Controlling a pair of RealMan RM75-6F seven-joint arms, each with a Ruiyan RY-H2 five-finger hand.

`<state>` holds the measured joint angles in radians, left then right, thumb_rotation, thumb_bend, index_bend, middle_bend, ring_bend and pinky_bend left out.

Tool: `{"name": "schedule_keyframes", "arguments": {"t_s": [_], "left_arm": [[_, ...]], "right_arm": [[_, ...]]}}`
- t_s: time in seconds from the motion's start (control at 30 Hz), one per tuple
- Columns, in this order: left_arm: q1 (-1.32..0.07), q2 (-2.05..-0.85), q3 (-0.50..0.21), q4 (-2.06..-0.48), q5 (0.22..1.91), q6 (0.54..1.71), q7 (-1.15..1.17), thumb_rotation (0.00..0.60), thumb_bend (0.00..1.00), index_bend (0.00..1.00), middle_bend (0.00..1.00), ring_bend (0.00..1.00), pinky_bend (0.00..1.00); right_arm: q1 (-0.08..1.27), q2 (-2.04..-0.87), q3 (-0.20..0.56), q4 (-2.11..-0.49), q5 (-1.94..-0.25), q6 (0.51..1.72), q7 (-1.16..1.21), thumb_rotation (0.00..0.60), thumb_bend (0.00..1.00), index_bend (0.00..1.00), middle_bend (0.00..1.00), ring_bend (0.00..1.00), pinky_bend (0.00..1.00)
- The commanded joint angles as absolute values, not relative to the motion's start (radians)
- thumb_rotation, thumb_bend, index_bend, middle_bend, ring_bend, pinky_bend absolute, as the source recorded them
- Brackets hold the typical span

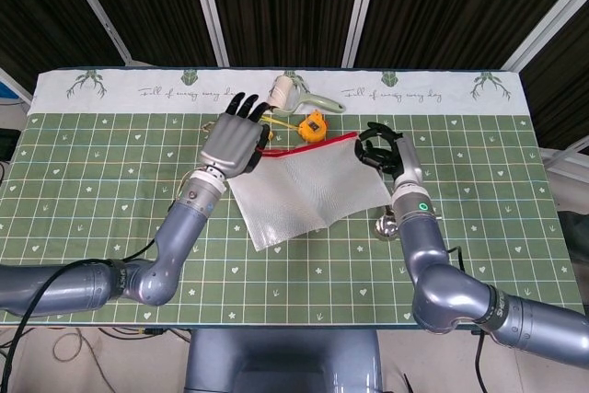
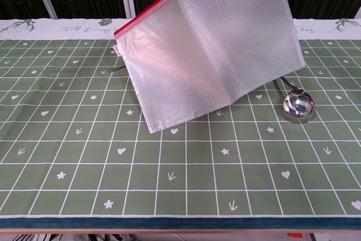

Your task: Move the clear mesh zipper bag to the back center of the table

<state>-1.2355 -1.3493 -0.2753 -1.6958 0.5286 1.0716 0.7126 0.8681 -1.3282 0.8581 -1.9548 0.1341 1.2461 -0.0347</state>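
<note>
Your left hand (image 1: pixel 232 142) is flat with its fingers (image 1: pixel 245 104) spread — holding the bag's red zipper end. The clear mesh zipper bag (image 1: pixel 304 190) hangs tilted above the tabletop (image 1: pixel 92 181), mid-table — your right hand (image 1: pixel 385 156) grips its other top corner.

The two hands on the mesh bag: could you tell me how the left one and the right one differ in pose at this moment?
The left hand lies flat with fingers stretched toward the table's back, at the bag's red-zipper corner; the right hand has fingers curled at the opposite top corner. The left hand shows its grey back to the head camera; the right hand shows mostly dark fingers. Both sit at the top edge of the clear mesh zipper bag, which hangs lifted and tilted.
</note>
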Motion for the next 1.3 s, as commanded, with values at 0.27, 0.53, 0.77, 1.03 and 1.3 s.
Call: {"name": "schedule_keyframes", "arguments": {"t_s": [0.27, 0.53, 0.77, 1.03, 1.3], "left_arm": [[-1.194, -1.273, -0.273, -1.734, 0.551, 1.073, 0.685, 0.600, 0.52, 0.63, 0.14, 0.00, 0.00], [-1.178, -1.230, -0.276, -1.743, 0.557, 1.069, 0.676, 0.600, 0.52, 0.63, 0.14, 0.00, 0.00], [-1.165, -1.196, -0.275, -1.744, 0.560, 1.063, 0.671, 0.600, 0.52, 0.63, 0.14, 0.00, 0.00], [-1.148, -1.156, -0.271, -1.742, 0.568, 1.055, 0.664, 0.600, 0.52, 0.63, 0.14, 0.00, 0.00], [-1.133, -1.119, -0.273, -1.740, 0.576, 1.053, 0.654, 0.600, 0.52, 0.63, 0.14, 0.00, 0.00]], "right_arm": [[0.860, -1.310, 0.863, -1.942, 0.138, 1.239, -0.033, 0.600, 0.57, 0.66, 0.19, 0.00, 0.22], [0.856, -1.303, 0.858, -1.928, 0.141, 1.234, -0.033, 0.600, 0.57, 0.66, 0.19, 0.00, 0.22], [0.851, -1.298, 0.855, -1.910, 0.146, 1.230, -0.033, 0.600, 0.57, 0.66, 0.19, 0.00, 0.22], [0.840, -1.282, 0.857, -1.894, 0.149, 1.222, -0.035, 0.600, 0.57, 0.66, 0.19, 0.00, 0.22], [0.831, -1.274, 0.854, -1.882, 0.153, 1.221, -0.031, 0.600, 0.57, 0.66, 0.19, 0.00, 0.22]]}}
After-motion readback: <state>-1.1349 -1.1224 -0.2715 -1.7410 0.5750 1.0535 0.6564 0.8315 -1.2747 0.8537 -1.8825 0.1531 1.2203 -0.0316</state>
